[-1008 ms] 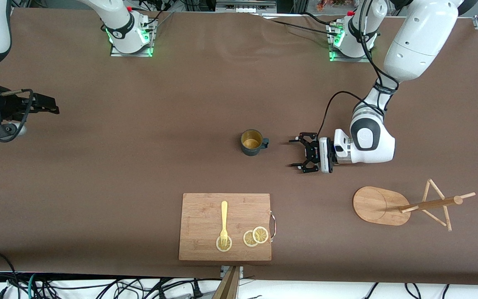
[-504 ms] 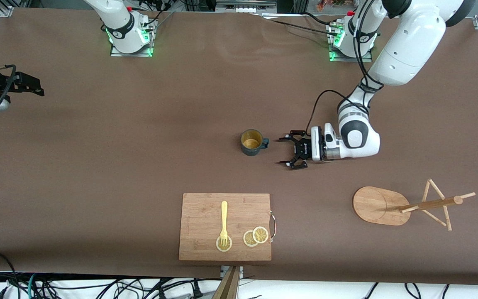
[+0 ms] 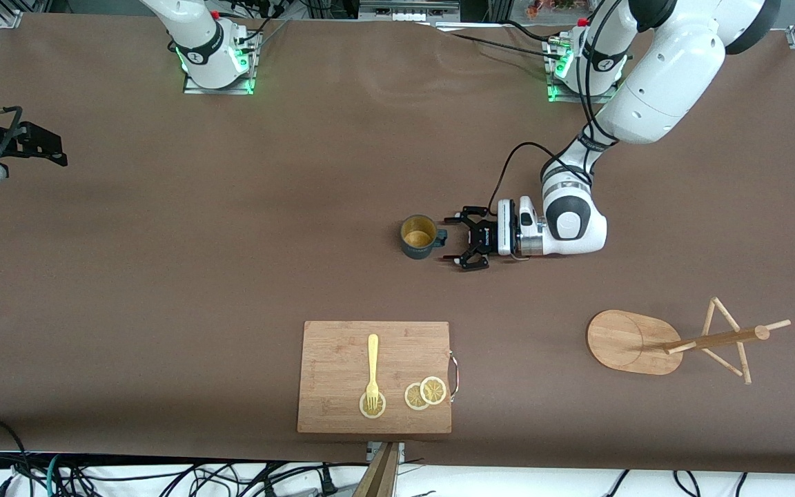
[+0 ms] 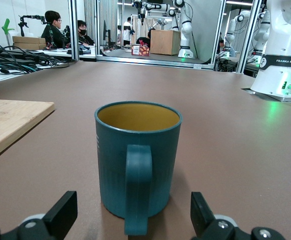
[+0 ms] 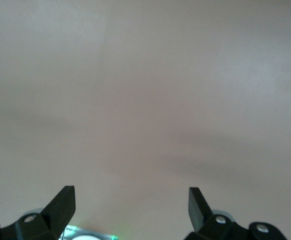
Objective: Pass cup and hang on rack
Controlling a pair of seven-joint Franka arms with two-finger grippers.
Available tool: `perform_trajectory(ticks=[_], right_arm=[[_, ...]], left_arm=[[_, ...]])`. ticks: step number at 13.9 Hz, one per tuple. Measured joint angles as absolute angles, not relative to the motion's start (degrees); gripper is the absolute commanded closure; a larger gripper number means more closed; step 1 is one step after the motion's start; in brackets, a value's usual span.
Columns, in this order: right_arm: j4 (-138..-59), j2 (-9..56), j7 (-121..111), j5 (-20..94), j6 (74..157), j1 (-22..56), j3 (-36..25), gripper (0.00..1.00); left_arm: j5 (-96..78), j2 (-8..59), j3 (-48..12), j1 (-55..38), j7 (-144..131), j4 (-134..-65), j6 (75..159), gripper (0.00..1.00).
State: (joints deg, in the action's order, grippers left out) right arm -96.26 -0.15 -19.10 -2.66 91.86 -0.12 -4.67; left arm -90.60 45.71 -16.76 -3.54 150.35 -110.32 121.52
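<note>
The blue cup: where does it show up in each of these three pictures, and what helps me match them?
Front view: the cup stands upright mid-table, its handle toward the open left gripper.
Left wrist view: the cup fills the centre, handle facing the camera, between the open fingers.
Right wrist view: not in it; just table and the edge of an arm base.
Shared landmark: the cutting board, nearer the front camera than the cup, shows as a corner in the left wrist view.

Setting: robotics lab. Brown-covered table [image 3: 232, 228] with two arm bases bolted along one edge, green status lights lit. Cable bundles [image 3: 94, 476] trail off the table edge. Left wrist view shows more robot arms [image 4: 183, 20], aluminium framing, and seated masked people [image 4: 53, 27].
</note>
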Motion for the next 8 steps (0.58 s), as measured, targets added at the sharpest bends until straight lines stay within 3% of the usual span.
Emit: perform_trajectory(ticks=[1, 5, 6, 7, 8], right_arm=[[-95.2, -0.4, -19.1, -2.7, 91.7, -0.1, -4.5, 0.0], [-94.3, -0.7, -12.8, -2.8, 89.8, -0.2, -4.4, 0.0], [-94.3, -0.7, -11.1, -2.8, 89.7, -0.2, -4.2, 0.0], [-94.3, -0.7, -10.4, -2.8, 89.6, -0.2, -4.1, 0.0], [-94.3, -0.7, -9.9, -2.8, 89.6, -0.2, -4.1, 0.0]], left_arm=[[-90.6, 45.7, -16.8, -3.5, 150.4, -110.3, 121.5, 0.58], [-90.6, 45.7, -16.8, -3.5, 150.7, -110.4, 121.5, 0.54], [-90.6, 45.7, -16.8, -3.5, 150.8, -110.5, 121.5, 0.58], [-90.6, 45.7, -16.8, -3.5, 150.8, -110.5, 121.5, 0.9], [-90.6, 45.7, -16.8, -3.5, 150.9, -110.5, 121.5, 1.0]])
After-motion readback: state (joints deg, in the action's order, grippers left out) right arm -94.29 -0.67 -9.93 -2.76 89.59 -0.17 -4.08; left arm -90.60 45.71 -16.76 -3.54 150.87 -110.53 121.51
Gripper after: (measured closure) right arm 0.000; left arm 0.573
